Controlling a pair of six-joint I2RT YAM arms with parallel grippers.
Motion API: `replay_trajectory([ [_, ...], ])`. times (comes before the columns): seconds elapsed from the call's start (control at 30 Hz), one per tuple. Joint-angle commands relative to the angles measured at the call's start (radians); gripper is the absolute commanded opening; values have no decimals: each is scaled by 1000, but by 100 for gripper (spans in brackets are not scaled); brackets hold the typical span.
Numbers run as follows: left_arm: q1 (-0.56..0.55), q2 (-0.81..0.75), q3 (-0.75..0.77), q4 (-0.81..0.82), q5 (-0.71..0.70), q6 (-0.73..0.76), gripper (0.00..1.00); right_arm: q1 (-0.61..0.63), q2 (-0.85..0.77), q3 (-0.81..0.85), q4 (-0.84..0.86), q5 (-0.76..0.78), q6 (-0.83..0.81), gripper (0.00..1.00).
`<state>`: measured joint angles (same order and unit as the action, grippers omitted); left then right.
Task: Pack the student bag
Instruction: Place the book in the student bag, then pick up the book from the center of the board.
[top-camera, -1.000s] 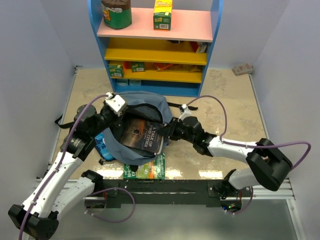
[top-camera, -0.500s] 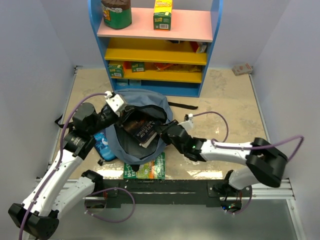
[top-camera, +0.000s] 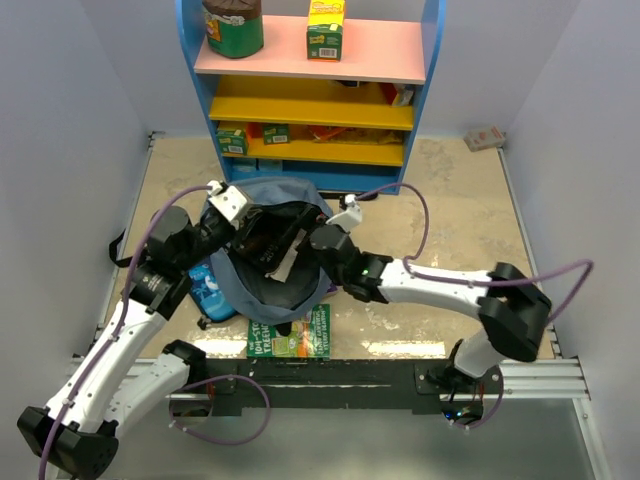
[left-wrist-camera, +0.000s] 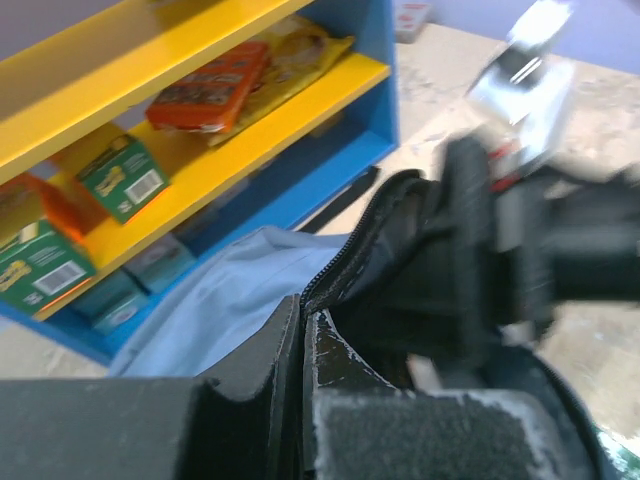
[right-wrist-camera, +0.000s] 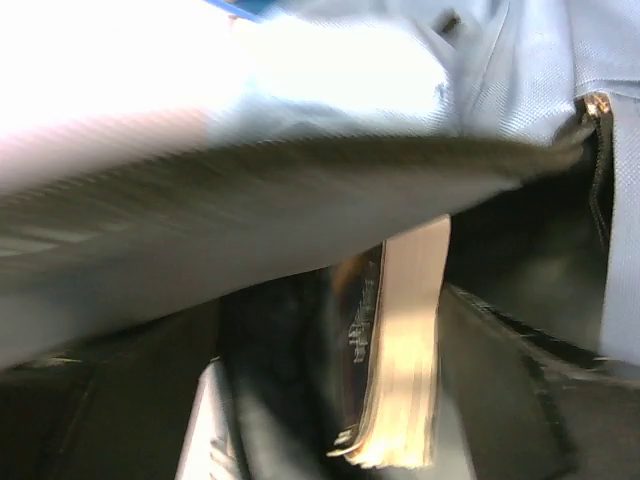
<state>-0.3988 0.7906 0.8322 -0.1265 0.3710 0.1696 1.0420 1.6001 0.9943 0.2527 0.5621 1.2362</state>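
Two arms meet at the student bag (top-camera: 250, 295) in the overhead view. It lies on the worktop (top-camera: 460, 220) left of centre, between the shelf unit (top-camera: 310, 90) at the far edge and the arm bases at the near edge. Its long axis runs near to far, with the mouth gaping upward at the far end. The left end effector (top-camera: 238, 216) sits at the mouth's far-left rim. The right end effector (top-camera: 306, 242) reaches in from the right, over the rim, so the opening lies directly around and below it. A dark book (top-camera: 270, 238) stands slanted inside. A green book (top-camera: 295, 338) pokes out from under the bag's near end, and a blue pencil case (top-camera: 207, 290) lies against its left side.

From the left wrist, the fingers (left-wrist-camera: 250, 390) are pressed together on the bag's dark zip edge, pinching it and holding the mouth up.

From the right wrist, the dark book stands on end inside the lining, page edges showing. The blurred fingers look spread to either side, not gripping it.

Judging by this, the right arm is the free one and must back out rightward before fetching anything more.
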Motion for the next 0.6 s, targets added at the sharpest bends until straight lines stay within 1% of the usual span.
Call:
replay_trajectory([
  [0.0, -3, -24, -10, 162, -127, 30, 0, 4, -280, -82, -41, 7, -239, 99],
  [0.03, -3, -24, -15, 159, -121, 30, 0, 4, -325, -113, -59, -1, -251, 99],
  [0.07, -3, -27, -15, 150, -113, 31, 0, 4, -359, -135, -108, -11, -226, 99],
  [0.1, -3, -30, -19, 146, -97, 33, 0, 6, -427, -173, -203, -36, -222, 99],
  [0.13, -5, -34, -22, 145, -93, 34, 0, 15, -462, -202, -234, -53, -215, 99],
  [0.17, -5, -34, -33, 146, -96, 36, 0, 23, -494, -232, -250, -71, -204, 99],
  [0.2, -2, -36, -38, 148, -110, 39, 0, 32, -559, -294, -277, -86, -207, 99],
  [0.27, 0, -37, -51, 160, -125, 45, 0, 56, -603, -341, -285, -146, -246, 98],
  [0.37, 6, -31, -51, 178, -165, 50, 0, 59, -605, -402, -297, -238, -303, 96],
  [0.43, 8, -24, -42, 198, -245, 73, 0, 62, -554, -417, -270, -281, -343, 95],
  [0.47, 6, -13, -27, 226, -282, 80, 0, 64, -537, -437, -227, -327, -374, 95],
  [0.5, 8, -8, -19, 240, -350, 100, 0, 64, -517, -445, -210, -337, -386, 94],
  [0.57, 11, -5, -7, 277, -406, 116, 0, 62, -474, -466, -159, -341, -421, 93],
])
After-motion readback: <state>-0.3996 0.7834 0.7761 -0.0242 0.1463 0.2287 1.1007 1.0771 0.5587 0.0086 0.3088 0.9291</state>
